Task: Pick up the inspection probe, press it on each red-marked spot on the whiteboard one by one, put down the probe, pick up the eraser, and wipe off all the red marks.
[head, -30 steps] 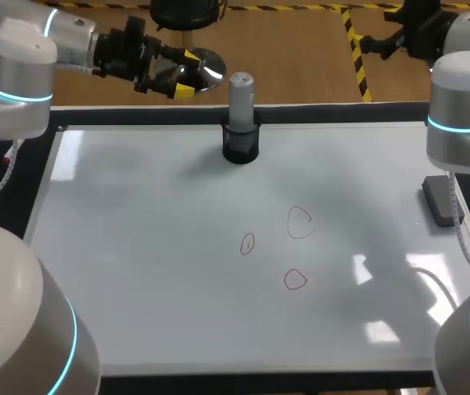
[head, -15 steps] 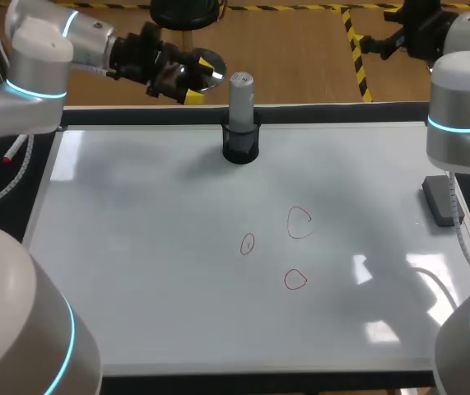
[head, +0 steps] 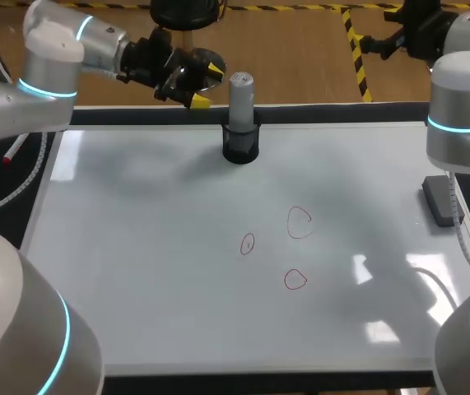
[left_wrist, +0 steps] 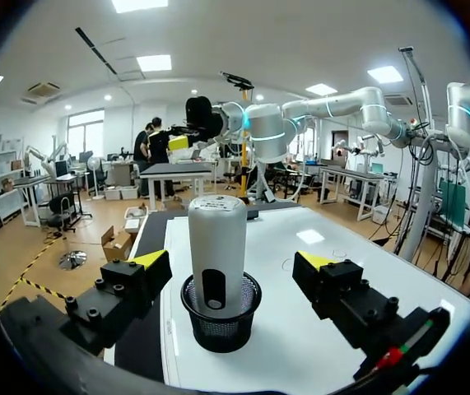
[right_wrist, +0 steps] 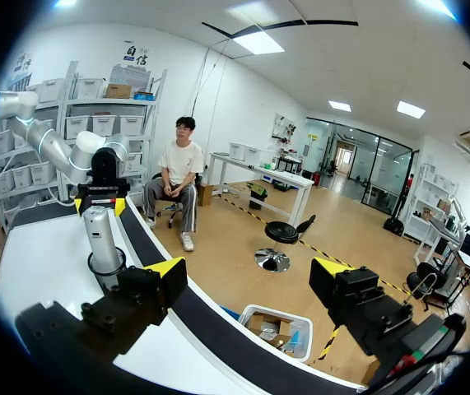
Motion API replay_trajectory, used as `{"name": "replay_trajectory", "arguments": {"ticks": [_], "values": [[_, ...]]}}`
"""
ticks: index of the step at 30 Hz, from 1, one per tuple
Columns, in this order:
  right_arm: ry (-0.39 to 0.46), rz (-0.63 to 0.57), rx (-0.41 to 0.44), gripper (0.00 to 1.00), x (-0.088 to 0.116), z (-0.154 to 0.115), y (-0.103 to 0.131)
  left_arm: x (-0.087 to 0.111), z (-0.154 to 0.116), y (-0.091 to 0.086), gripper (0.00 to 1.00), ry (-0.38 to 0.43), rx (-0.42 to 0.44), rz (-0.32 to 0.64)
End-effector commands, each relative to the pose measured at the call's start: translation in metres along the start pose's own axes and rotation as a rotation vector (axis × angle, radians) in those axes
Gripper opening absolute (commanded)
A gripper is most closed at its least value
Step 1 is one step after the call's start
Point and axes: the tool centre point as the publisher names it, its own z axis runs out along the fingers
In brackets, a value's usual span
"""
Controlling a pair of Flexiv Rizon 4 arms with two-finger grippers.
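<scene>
The grey probe [head: 240, 97] stands upright in a black mesh holder [head: 240, 148] at the whiteboard's [head: 136, 247] far edge. Three red outlines [head: 247, 243] [head: 300, 222] [head: 295, 280] lie right of the board's middle. The dark eraser [head: 440, 200] rests at the board's right edge. My left gripper [head: 207, 85] hovers open just left of the probe, apart from it. In the left wrist view the probe [left_wrist: 216, 251] stands ahead of the open left gripper [left_wrist: 235, 262], centred on its gap. My right gripper [right_wrist: 248, 270] is open and empty beyond the far right corner, with the probe [right_wrist: 99, 234] far off to its side.
A red-tipped pen [head: 12, 152] lies on the dark surface left of the board. My right arm's upright link [head: 463, 99] stands over the board's far right corner, above the eraser.
My left gripper has swung rightward along the far edge and now sits close to the probe. The right arm, probe, eraser and marks have not moved.
</scene>
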Motion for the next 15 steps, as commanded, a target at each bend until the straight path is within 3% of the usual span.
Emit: {"name": "replay_trajectory", "arguments": {"ticks": [1, 15], "values": [[0.0, 0.0, 0.0, 1.0, 0.0, 0.0, 0.0, -0.01, 0.006, 0.006, 1.0, 0.088, 0.008, 0.005], [0.0, 0.0, 0.0, 1.0, 0.0, 0.0, 0.0, -0.018, 0.025, 0.014, 1.0, 0.158, 0.024, 0.006]]}}
